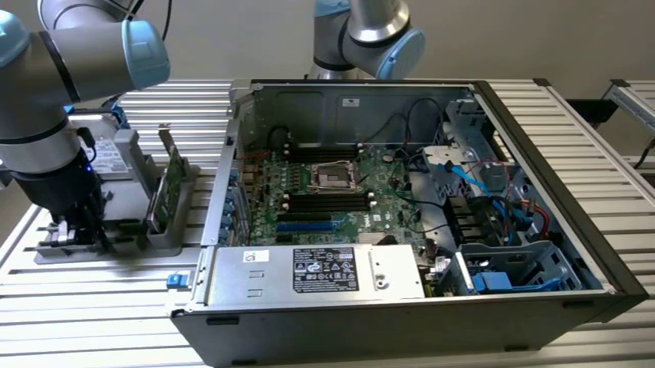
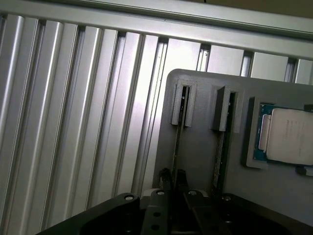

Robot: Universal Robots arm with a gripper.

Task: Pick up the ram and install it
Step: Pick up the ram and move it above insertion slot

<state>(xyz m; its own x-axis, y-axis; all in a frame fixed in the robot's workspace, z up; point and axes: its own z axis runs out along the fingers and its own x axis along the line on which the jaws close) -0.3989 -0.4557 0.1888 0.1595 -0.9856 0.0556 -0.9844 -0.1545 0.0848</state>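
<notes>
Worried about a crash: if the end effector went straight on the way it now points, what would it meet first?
The ram, standing edge-up in its slot and sitting between the end effector's fingers. Pushing on would likely drive into the gray holder below.

Your bench and the wall behind it.
You're looking at a bench [image 1: 82,291] of ribbed aluminium slats, pale grey, with dark grooves between them; close up in the wrist view, the slats [image 2: 73,122] catch a soft sheen of light. Behind stands a plain beige wall [image 1: 235,38]. At the exterior view's right, a second slatted bench section [image 1: 636,103] sits apart across a dark gap.
</notes>
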